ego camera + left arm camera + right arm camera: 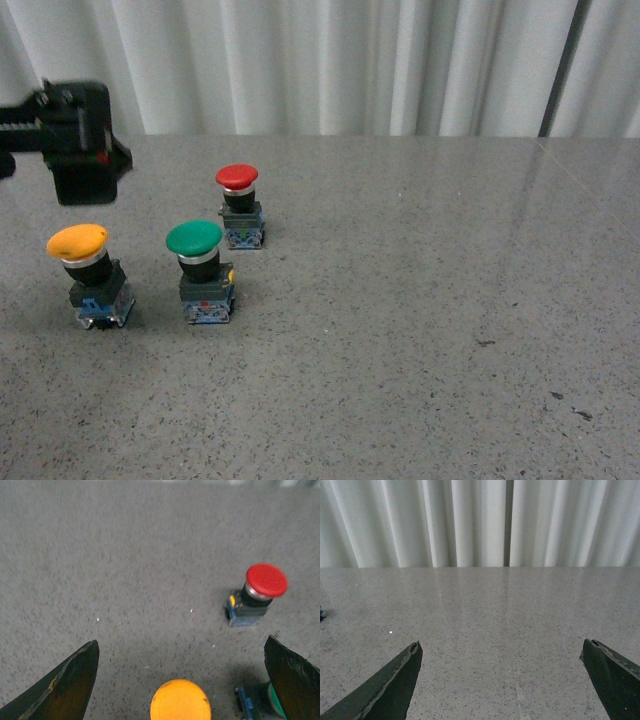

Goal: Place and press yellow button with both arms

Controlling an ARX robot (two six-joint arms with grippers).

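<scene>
The yellow button (78, 243) stands upright on the grey table at the front left, with a black body and a blue-grey base. In the left wrist view its yellow cap (180, 700) lies below and between the open jaws. My left gripper (181, 645) is open and empty, above and behind the button; in the front view its black body (85, 150) hangs at the far left. My right gripper (501, 642) is open and empty over bare table, facing the curtain. It does not show in the front view.
A green-capped button (194, 238) stands just right of the yellow one, and a red-capped button (237, 177) stands behind it. The red one also shows in the left wrist view (266, 580). A white curtain (330, 60) backs the speckled grey table (430, 300).
</scene>
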